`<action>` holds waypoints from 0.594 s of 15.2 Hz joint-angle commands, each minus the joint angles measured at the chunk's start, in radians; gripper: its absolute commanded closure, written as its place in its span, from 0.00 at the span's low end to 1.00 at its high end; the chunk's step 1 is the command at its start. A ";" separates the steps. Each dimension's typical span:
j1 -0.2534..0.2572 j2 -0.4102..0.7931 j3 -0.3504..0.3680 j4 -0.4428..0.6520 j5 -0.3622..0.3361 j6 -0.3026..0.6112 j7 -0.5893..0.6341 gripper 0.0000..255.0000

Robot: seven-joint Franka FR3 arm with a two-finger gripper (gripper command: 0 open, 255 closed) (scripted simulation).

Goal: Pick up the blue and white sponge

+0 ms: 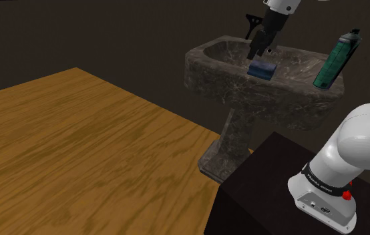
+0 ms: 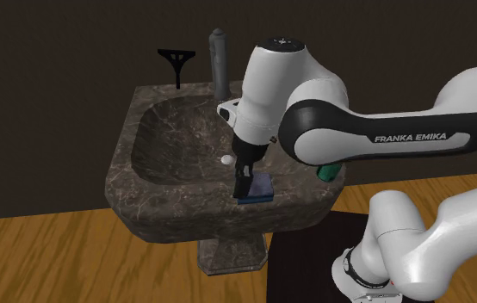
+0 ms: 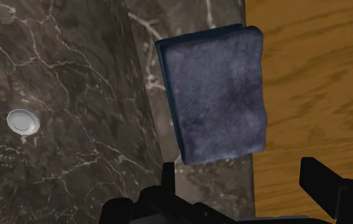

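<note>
Gripper is spread wide with nothing in it, hanging just above the sponge. The sponge lies flat on the sink rim, right ahead of the fingertips, with its outer long edge at the rim's lip. Looks light, soft and squashy with a fuzzy top, so slip seems unlikely. I'd pinch mid-length across the short width. The outer finger has open air over the wood floor. The inner finger gets only a thin rim strip before the basin slope. The green can is well aside.
</note>
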 commanded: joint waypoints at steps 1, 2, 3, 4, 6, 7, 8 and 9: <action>-0.001 0.006 -0.011 -0.015 0.007 0.037 -0.008 0.00; -0.001 0.006 -0.012 -0.029 0.007 0.050 -0.009 0.00; -0.001 0.006 -0.013 -0.042 0.006 0.063 -0.011 0.00; -0.002 0.006 -0.014 -0.056 0.006 0.077 -0.012 0.00; -0.002 0.007 -0.016 -0.081 0.006 0.104 -0.015 0.00; -0.002 0.008 -0.017 -0.089 0.006 0.111 -0.015 0.00; -0.002 0.008 -0.017 -0.089 0.006 0.111 -0.016 0.00; -0.003 0.007 -0.018 -0.088 0.005 0.109 -0.017 1.00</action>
